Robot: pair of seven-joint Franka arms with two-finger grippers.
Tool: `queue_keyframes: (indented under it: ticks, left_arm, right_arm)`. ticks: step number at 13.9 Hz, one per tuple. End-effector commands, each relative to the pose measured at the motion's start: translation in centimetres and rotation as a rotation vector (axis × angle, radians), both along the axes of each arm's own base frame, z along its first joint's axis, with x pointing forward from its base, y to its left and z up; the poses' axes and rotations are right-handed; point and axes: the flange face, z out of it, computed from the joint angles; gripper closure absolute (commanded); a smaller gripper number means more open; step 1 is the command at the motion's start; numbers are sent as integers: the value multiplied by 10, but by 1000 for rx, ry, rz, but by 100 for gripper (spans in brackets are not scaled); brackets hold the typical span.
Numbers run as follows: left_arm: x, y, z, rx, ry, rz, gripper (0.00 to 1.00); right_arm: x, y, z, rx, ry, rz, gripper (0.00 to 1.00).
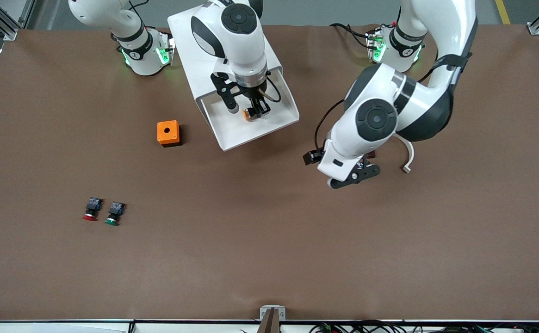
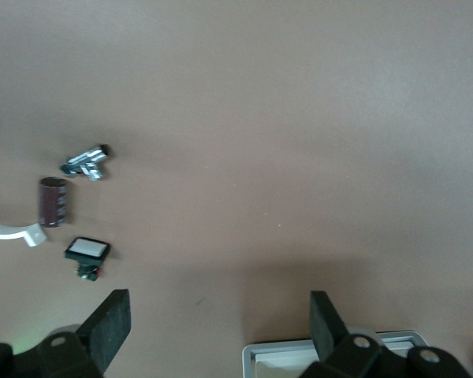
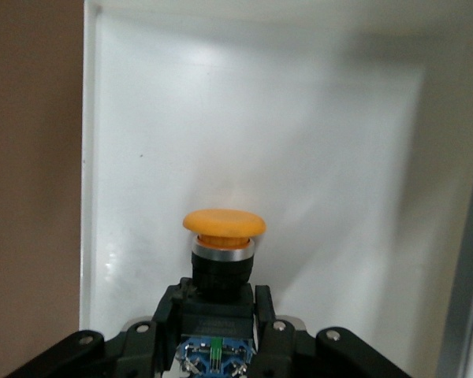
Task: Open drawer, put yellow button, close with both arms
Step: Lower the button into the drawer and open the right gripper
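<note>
Right wrist view: fingers (image 3: 262, 315) pinch yellow button (image 3: 223, 236) inside drawer (image 3: 142, 118) walls.

drawer (image 1: 250, 132): top white tray, pulled open from cabinet (image 1: 190, 32), floor bare. yellow button (image 3: 223, 236): orange-yellow round cap, black body, blue rear; clamped by body in right gripper (image 1: 250, 111), held over the drawer's interior.
</note>
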Motion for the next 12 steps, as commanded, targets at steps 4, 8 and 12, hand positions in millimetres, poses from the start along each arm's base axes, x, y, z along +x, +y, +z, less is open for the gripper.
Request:
queue_keyframes:
  ticks: [4,8,12]
  left_arm:
    - [-16,-29,-23,-9,-27,6,0]
    - [-41,-78,-47,-13,-30,72,0]
    - [-68,-113,-61,-49,15,81,0]
  right_arm:
    - [24,-7,52,5,-23,24,0]
    - [67,-68,109,-19,21,241,0]
    - [112,-183,154,-8,49,477,0]
